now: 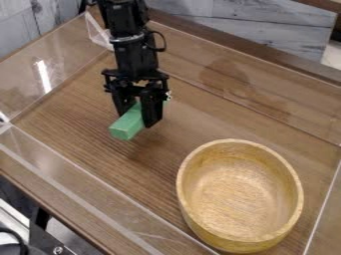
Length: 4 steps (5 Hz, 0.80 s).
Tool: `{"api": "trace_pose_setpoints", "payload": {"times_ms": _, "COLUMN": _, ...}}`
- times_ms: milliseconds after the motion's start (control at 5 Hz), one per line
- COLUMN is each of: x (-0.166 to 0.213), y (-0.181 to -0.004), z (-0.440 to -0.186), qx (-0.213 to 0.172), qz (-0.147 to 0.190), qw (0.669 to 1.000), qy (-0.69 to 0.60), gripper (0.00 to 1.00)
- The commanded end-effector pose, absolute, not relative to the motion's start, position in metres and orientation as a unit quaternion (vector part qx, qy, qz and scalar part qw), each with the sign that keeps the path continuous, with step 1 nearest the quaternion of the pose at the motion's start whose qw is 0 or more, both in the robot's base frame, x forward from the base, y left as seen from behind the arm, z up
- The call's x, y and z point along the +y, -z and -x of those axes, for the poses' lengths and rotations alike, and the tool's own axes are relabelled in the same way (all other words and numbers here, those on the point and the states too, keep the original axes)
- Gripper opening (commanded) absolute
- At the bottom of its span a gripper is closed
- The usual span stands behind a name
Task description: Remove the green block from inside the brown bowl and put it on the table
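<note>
The green block (pixel 128 125) hangs tilted between the black fingers of my gripper (pixel 138 117), just above the table (pixel 240 95) at centre left. The gripper is shut on the block's upper end. The brown bowl (pixel 241 192) sits at the lower right, well apart from the gripper, and nothing lies inside it. The black arm rises from the gripper toward the top of the view.
Clear acrylic walls (pixel 60 149) run along the table's left and front edges. A grey marbled wall lies beyond the far edge. Bare wood spreads between the gripper and the bowl and across the right side.
</note>
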<state>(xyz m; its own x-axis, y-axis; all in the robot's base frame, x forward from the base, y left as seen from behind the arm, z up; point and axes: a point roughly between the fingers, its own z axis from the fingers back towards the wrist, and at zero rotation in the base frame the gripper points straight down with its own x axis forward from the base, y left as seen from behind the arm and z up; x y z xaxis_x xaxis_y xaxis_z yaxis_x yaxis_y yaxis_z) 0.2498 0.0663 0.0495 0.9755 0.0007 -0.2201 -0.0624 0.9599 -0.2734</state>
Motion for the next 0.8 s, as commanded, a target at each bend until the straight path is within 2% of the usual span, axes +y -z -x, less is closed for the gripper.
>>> {"api": "trace_pose_setpoints", "payload": {"times_ms": 0, "x": 0.0728, "y": -0.0622, "z": -0.2604, "qx": 0.084, "qz": 0.134, "qw": 0.987, "qy": -0.018, "gripper": 0.0}}
{"api": "trace_pose_setpoints", "payload": {"times_ms": 600, "x": 0.0745, "y": -0.0631, "z": -0.2637, "qx": 0.087, "qz": 0.139, "qw": 0.986, "qy": -0.018, "gripper": 0.0}}
